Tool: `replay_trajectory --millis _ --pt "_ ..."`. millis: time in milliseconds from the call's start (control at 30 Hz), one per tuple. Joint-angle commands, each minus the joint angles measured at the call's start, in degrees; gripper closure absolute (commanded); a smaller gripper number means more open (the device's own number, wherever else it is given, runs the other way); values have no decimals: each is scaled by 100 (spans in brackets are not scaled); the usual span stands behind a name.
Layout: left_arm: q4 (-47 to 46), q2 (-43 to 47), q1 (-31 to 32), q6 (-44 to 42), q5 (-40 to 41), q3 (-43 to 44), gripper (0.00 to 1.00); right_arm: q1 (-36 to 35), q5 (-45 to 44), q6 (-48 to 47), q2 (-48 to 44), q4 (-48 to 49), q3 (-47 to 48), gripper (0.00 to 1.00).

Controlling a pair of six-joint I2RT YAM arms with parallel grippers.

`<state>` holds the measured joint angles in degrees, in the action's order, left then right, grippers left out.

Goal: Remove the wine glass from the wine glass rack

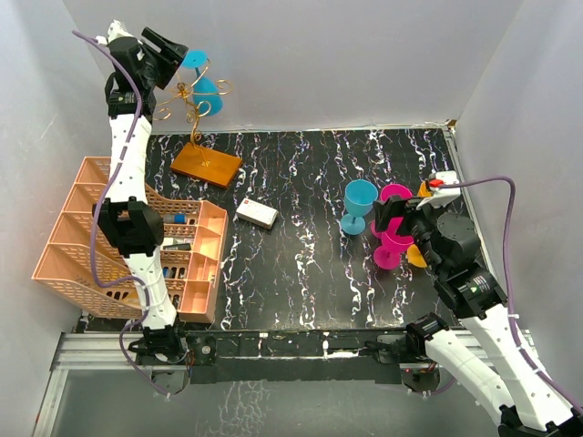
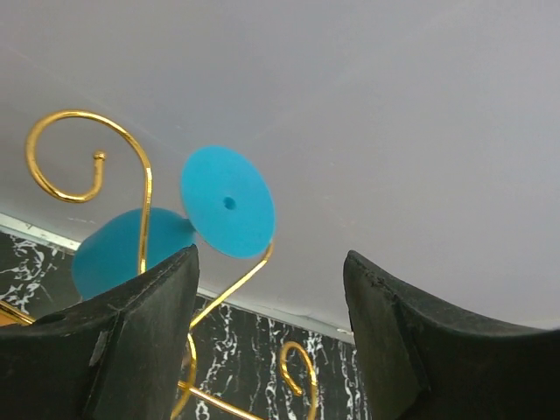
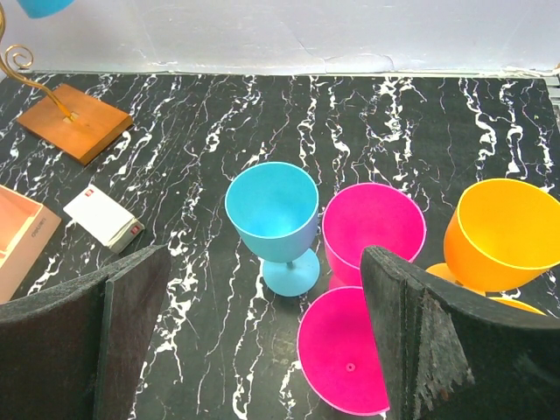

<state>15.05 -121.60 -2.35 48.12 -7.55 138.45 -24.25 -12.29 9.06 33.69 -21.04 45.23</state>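
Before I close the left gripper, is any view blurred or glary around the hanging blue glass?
Left wrist: blue glass and gold rack sharp, no glare. Top: evenly lit, left gripper hides part of the glass. Right wrist: sharp, but the glass is cropped at the top-left corner.

We see only part of the wine glass (image 2: 223,214): its bowl sits behind a finger (image 2: 131,350) of the left gripper (image 2: 269,293) at 8 o'clock, its stem behind its own foot. The wine glass rack (image 2: 145,214) runs off the bottom edge at 7 o'clock. From above, we cannot tell what the basket (image 1: 77,196) holds: too small.
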Motion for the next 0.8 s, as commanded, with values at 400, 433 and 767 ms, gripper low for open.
replay_trajectory --millis 400,433,767 --pt "-399 -585 -90 -92 -318 524 42 -5 -150 -89 -126 478 -93 1" --pt "-446 -608 -88 -69 -339 525 43 -1 -151 -94 -118 478 -100 1" --pt "-641 -769 -90 171 -257 542 47 -6 -126 -88 -49 520 -84 1"
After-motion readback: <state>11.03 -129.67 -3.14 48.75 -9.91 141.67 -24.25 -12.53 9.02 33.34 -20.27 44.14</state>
